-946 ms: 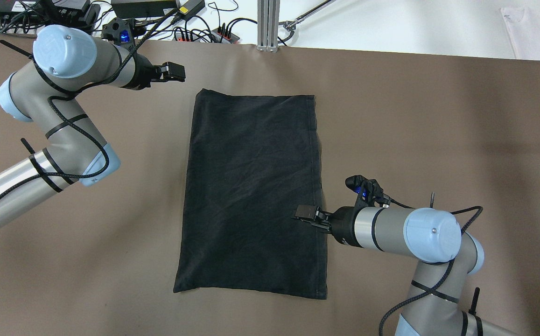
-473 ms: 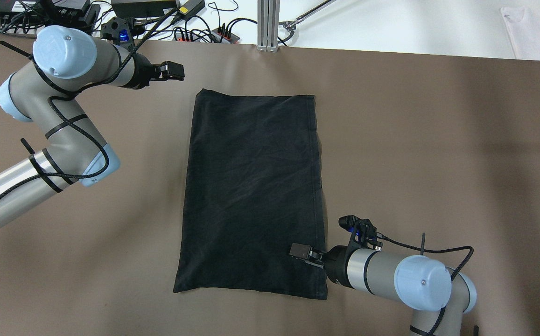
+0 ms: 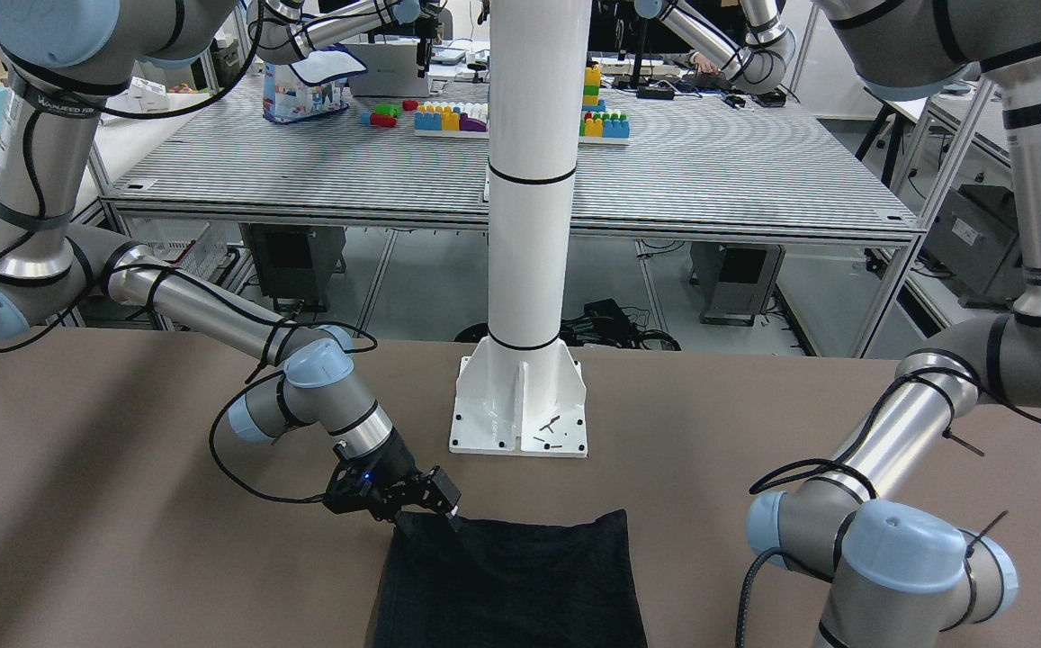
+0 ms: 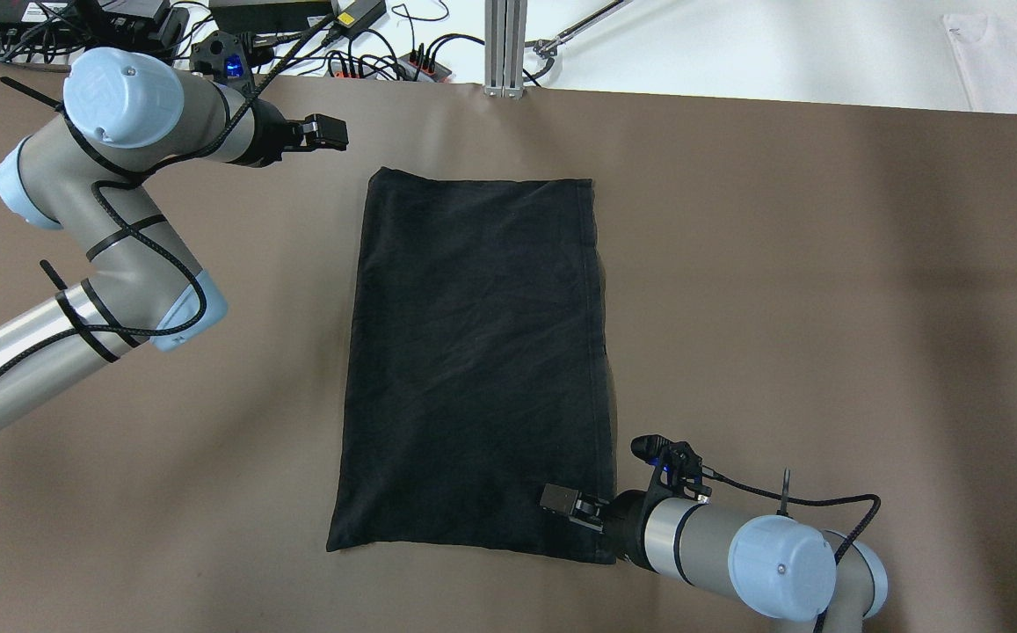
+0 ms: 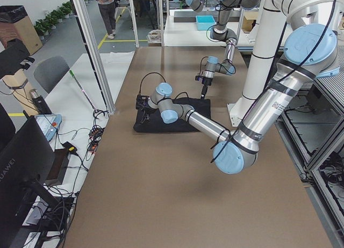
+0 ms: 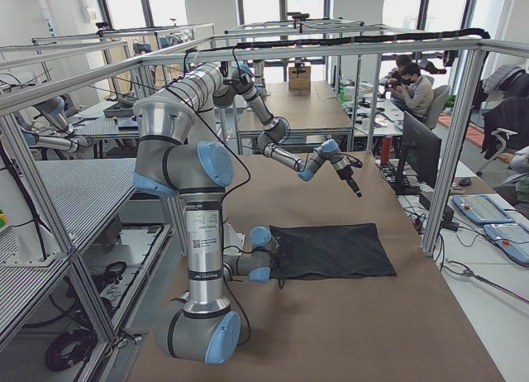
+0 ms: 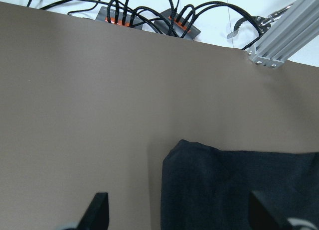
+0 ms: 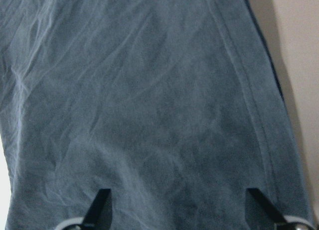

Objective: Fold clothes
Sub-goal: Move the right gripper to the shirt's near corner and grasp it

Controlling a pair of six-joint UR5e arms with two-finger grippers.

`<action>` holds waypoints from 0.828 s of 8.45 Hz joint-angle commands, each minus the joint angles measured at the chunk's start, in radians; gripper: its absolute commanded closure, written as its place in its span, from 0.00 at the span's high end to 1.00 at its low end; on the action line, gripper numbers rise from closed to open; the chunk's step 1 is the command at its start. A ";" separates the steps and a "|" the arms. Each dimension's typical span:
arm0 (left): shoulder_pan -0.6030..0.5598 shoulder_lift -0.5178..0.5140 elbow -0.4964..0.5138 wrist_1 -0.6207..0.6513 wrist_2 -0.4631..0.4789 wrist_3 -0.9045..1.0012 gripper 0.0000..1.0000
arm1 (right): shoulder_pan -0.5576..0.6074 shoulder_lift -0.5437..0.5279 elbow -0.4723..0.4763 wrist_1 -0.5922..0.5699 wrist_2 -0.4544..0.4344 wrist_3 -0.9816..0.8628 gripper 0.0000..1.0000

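The clothes [image 4: 473, 369] are one black rectangular piece lying flat in the middle of the brown table, long side running away from me. My right gripper [image 4: 558, 499] hovers low over its near right corner, fingers open. In the right wrist view the dark fabric [image 8: 149, 115] fills the frame between the spread fingertips. My left gripper [image 4: 330, 132] is open beyond the far left corner, apart from the cloth. That corner [image 7: 174, 158] shows ahead of the left fingers in the left wrist view. In the front-facing view the right gripper [image 3: 435, 506] sits at the cloth's [image 3: 511, 585] corner.
The white pole's base [image 3: 520, 405] stands on the table behind the cloth's near edge. An aluminium post [image 4: 504, 44], power strips and cables [image 4: 367, 61] line the far edge. A white garment [image 4: 1009, 61] lies beyond the far right corner. Bare brown table [image 4: 824, 264] flanks the cloth.
My right gripper has moved along the cloth's right hem toward me, from mid-length to the near right corner. The left arm has barely moved and the cloth lies as before.
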 commanded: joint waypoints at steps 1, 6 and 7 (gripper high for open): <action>0.003 -0.002 -0.001 0.002 0.007 0.001 1.00 | -0.020 0.000 -0.015 -0.005 -0.032 0.002 0.94; 0.004 -0.006 -0.001 0.002 0.007 0.001 1.00 | -0.054 0.042 -0.040 -0.052 -0.066 0.002 0.93; 0.006 -0.008 0.000 0.002 0.007 0.001 1.00 | -0.052 0.075 -0.040 -0.095 -0.067 0.002 0.88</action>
